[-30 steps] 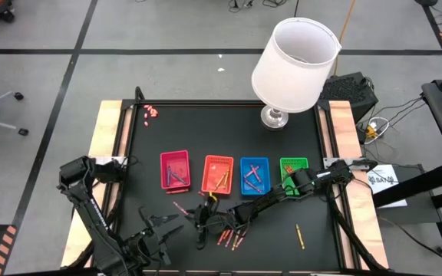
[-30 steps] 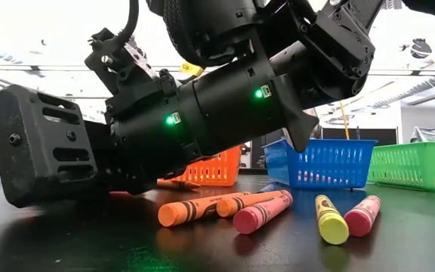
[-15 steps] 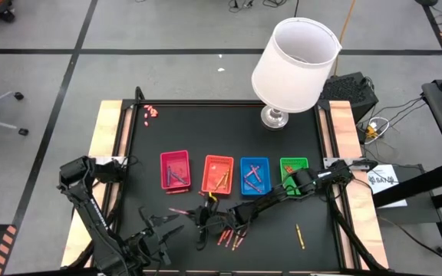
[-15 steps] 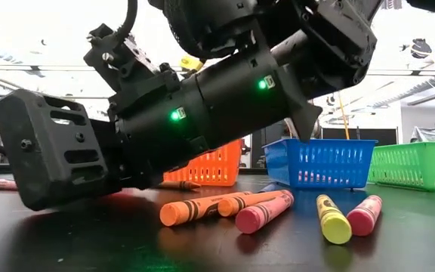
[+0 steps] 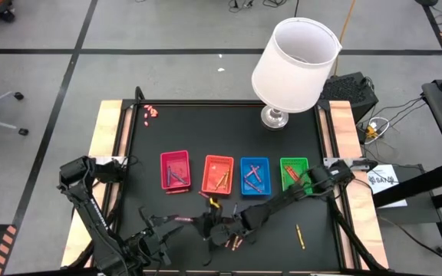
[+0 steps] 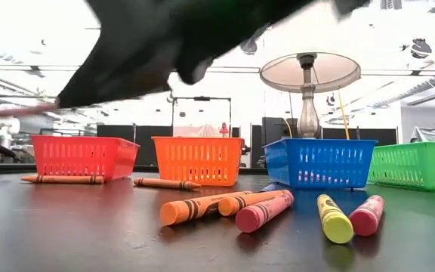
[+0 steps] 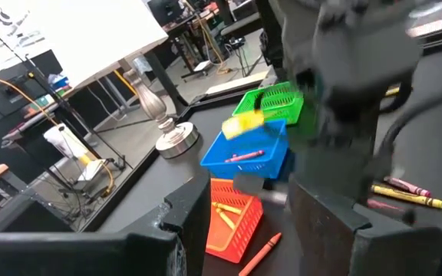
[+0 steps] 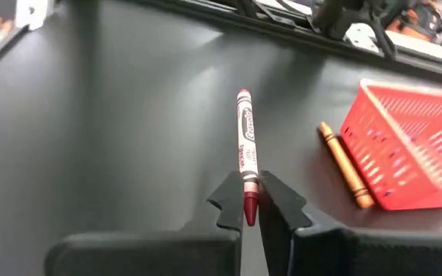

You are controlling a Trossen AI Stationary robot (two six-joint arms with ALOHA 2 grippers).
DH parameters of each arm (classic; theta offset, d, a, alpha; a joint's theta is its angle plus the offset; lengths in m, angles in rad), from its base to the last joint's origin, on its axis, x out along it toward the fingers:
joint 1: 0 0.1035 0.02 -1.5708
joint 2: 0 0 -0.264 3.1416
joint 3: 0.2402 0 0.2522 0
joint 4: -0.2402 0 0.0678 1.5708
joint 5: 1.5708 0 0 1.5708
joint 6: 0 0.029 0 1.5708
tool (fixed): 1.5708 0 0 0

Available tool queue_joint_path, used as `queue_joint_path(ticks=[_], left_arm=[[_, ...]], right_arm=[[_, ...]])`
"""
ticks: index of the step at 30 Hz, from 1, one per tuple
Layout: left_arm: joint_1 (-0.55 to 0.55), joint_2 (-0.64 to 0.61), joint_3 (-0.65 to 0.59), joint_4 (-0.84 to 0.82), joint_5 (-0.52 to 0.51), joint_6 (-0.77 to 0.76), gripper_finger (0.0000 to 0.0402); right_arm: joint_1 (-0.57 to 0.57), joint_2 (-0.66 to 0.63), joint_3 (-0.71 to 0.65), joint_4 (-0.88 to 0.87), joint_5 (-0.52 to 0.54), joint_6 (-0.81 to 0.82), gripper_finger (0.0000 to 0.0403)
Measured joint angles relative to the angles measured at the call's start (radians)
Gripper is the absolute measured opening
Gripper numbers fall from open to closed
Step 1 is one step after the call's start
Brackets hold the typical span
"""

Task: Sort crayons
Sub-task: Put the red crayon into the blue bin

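Note:
My right gripper is shut on a pink-red crayon above the table's near middle; from overhead the crayon sticks out toward the left edge. Loose crayons lie on the table near the front, under my right arm. Four trays stand in a row: red, orange, blue and green, each holding crayons. My left gripper waits open near the front edge, holding nothing. My right gripper pinches the crayon's dark red end between its two fingertips. The fingers come from the table's right, slanting slightly down, and the crayon runs on in line with them. It is lifted clear of the table, about level.
A white-shaded lamp stands at the far right. One orange crayon lies beside the red tray and another before the orange tray. A yellow crayon lies near the right front. Tiny pink bits sit at the far left corner.
My right gripper has risen from the table and drawn a little toward the near edge, rolling slightly. The pink-red crayon that lay on the table has come up with it and now hangs clear.

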Motion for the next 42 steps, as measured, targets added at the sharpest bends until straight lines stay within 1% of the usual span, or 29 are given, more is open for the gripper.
queue_joint_path(ticks=[6, 12, 22, 26, 34, 39, 42], left_arm=[[0.000, 0.000, 0.000, 0.000, 0.000, 0.000, 0.0173], [0.002, 0.000, 0.000, 0.001, 0.000, 0.000, 0.0173], [0.002, 0.000, 0.000, 0.008, -0.007, 0.000, 0.0173], [0.002, 0.000, 0.000, 0.008, -0.009, 0.000, 0.0173], [0.002, 0.000, 0.000, 0.008, -0.013, 0.001, 0.0173], [0.002, 0.000, 0.000, 0.008, -0.013, 0.001, 0.0173], [0.002, 0.000, 0.000, 0.008, -0.013, 0.001, 0.0173]], right_arm=[[0.061, -0.140, 0.002, -0.288, -0.001, -0.105, 0.0006], [0.113, -0.249, 0.002, -0.525, 0.005, -0.148, 0.0006], [0.165, -0.348, 0.002, -0.839, 0.003, -0.178, 0.0006], [0.176, -0.366, 0.002, -0.884, 0.006, -0.235, 0.0006], [0.178, -0.369, 0.003, -0.882, 0.005, -0.304, 0.0006], [0.178, -0.369, 0.003, -0.881, 0.003, -0.218, 0.0006], [0.178, -0.369, 0.003, -0.882, 0.003, -0.094, 0.0006]])
